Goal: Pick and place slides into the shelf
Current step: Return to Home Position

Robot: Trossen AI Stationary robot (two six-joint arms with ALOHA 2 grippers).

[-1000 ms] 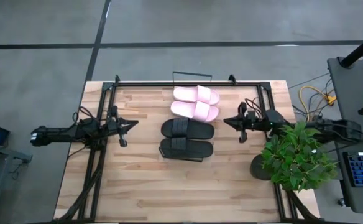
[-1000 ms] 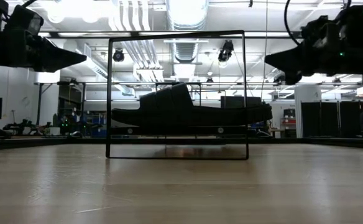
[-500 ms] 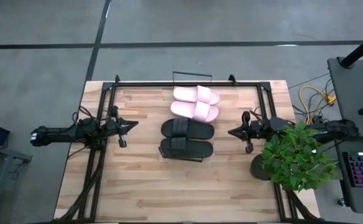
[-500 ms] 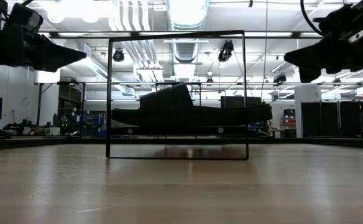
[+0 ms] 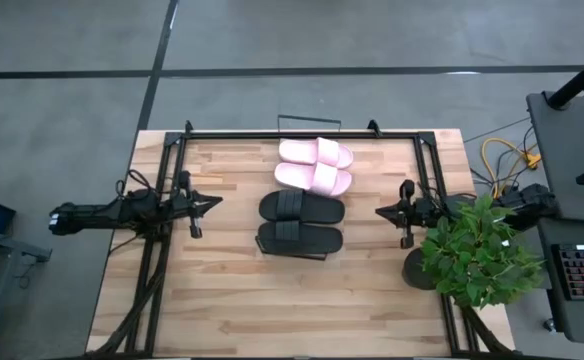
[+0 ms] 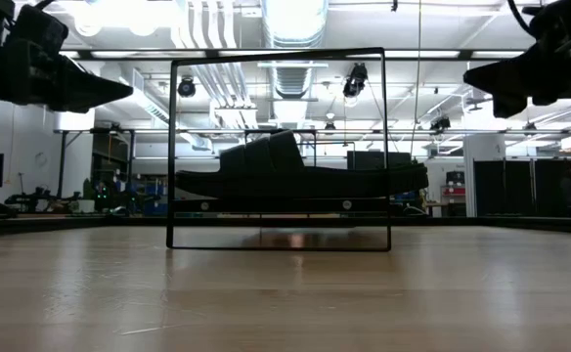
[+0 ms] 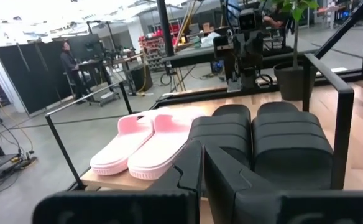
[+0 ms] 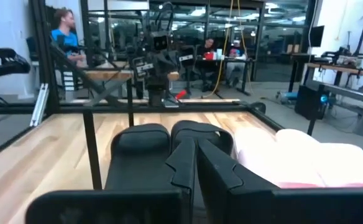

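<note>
Figure: two pale pink broad-strap slides (image 5: pixel 315 165) and two black slides (image 5: pixel 301 222) lie together on the small light-wood, black-wire shelf (image 5: pixel 309 118) — placing done, I judge — left gripper (image 5: pixel 212 201) and right gripper (image 5: pixel 380 211) flanking it, fingers closed, empty, so I need only withdraw both home.

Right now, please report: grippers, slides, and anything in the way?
Left gripper and right gripper either side of shelf, jaws shut, empty. Pink slides and black slides all on it. Potted plant close beside right gripper.
</note>
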